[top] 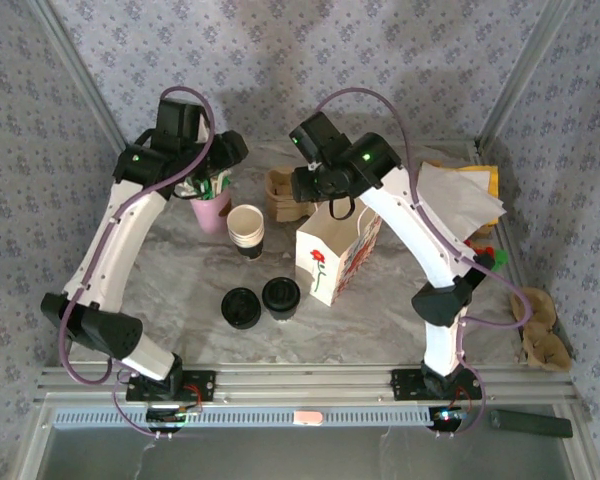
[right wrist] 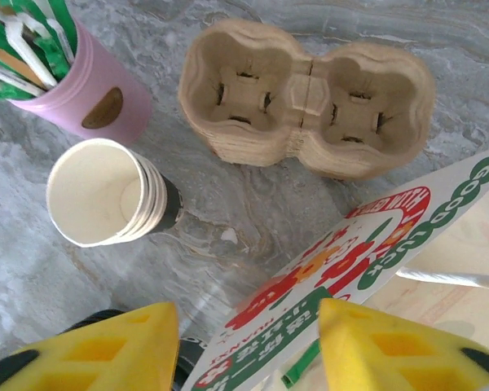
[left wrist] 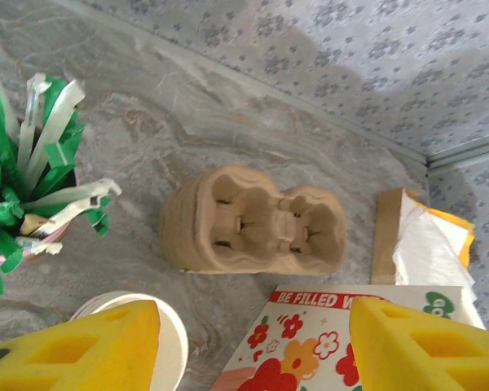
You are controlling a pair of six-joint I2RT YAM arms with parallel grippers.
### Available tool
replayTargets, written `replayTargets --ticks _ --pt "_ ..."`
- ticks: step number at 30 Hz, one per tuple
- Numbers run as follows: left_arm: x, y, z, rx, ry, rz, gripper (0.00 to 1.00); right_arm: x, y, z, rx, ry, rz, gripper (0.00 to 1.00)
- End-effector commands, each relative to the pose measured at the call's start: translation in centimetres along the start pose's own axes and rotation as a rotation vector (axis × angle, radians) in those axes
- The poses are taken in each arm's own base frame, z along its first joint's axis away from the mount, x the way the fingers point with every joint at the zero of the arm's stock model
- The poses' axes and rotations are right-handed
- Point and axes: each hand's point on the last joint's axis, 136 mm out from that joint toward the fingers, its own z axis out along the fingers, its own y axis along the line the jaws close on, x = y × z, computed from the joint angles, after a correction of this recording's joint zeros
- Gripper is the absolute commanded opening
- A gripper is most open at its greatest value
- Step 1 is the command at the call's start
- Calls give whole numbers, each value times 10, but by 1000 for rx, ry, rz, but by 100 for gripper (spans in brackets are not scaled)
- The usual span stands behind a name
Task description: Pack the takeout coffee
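The takeout coffee (top: 280, 297) stands upright on the counter (top: 180, 290), near the middle and toward the near side. Its black lid faces straight up, so its long axis runs vertical and I see it from above as a dark disc with a sliver of white cup under it. A low pile of black lids (top: 241, 307) sits just to its left, close enough that I cannot tell whether they touch. The paper bag (top: 335, 250), white with red flowers printed on it, stands just to its right. Both of my grippers are well apart from the coffee, on the far side of it. My left gripper (left wrist: 253, 358) hangs with its yellow fingers (left wrist: 73, 350) spread wide and nothing between them. It is beside the pink cup of green and white packets (left wrist: 33, 179), with the stack of cardboard cup carriers (left wrist: 253, 220) farther out on the counter. My right gripper (right wrist: 244, 350) is over the far end of the bag with its fingers apart. The bag's printed side runs through the gap, and I cannot see either finger pressing on it. Left of the bag, the stack of lidless white cups (right wrist: 106, 191) stands upright with its mouth up toward my right wrist camera. Paper napkins (top: 460, 195) lie at the far right.
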Motion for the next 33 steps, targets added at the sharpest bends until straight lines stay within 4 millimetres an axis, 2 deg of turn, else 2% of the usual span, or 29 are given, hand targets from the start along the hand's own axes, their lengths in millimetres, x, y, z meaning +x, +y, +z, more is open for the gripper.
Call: replayTargets --ticks 1,5,8,12,21,33 --pt "-3 -4 -12 36 -36 -9 63 8 -7 -2 54 27 -23 38" --pt "4 0 -13 38 -23 -12 63 13 -13 -3 84 43 -56 24" --pt "6 1 -16 39 -23 -8 63 21 -17 -8 96 71 -91 8" --pt "8 2 -19 38 -19 -5 63 30 -29 -16 123 104 -140 1" --pt "8 0 -25 49 -17 -3 63 48 -61 -33 199 194 -267 0" --pt "9 -3 -30 57 -9 2 63 62 -100 -55 315 231 -367 3"
